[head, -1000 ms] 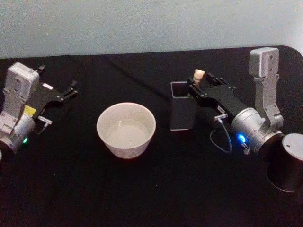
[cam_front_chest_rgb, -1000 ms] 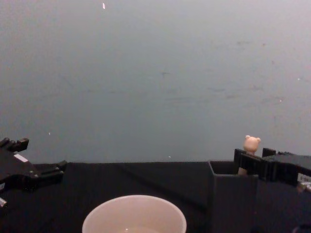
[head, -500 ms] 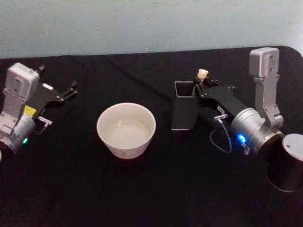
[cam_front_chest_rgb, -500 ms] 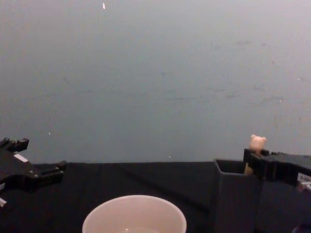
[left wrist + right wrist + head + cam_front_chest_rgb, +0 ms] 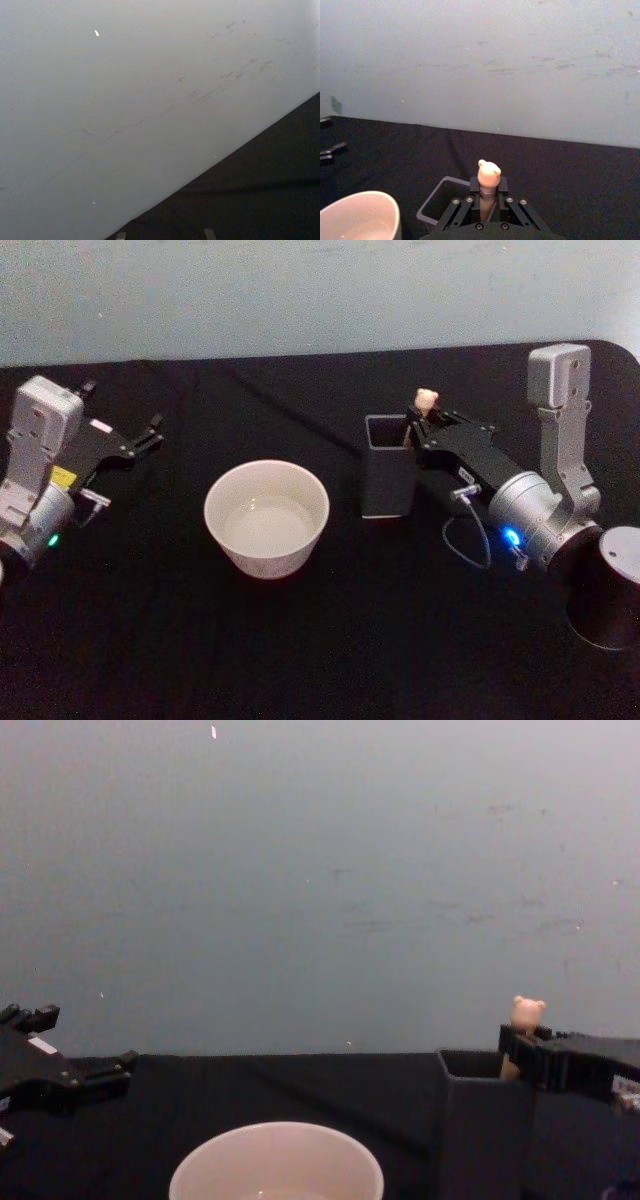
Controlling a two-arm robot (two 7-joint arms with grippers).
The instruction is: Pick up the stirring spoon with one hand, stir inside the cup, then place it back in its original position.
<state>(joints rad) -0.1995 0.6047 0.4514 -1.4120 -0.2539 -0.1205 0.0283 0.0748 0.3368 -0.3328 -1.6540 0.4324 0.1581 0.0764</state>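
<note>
Step now: pick-up. Spoon [image 5: 489, 172] stands in holder [image 5: 388, 480], right of bench [image 5: 330, 640] ctr, w/ right gripper [image 5: 488, 190] jaws clamped on handle under bear head. Next: lift straight up till tip clears rim, then across to cup [image 5: 262, 558]. Left gripper [image 5: 88, 1038] idle at left edge, jaws apart.

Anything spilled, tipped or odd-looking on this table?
Nothing stands out. The cup and dark holder stand upright, no spill visible; the right gripper is shut on the stirring spoon at the holder, the left gripper idle at left.
</note>
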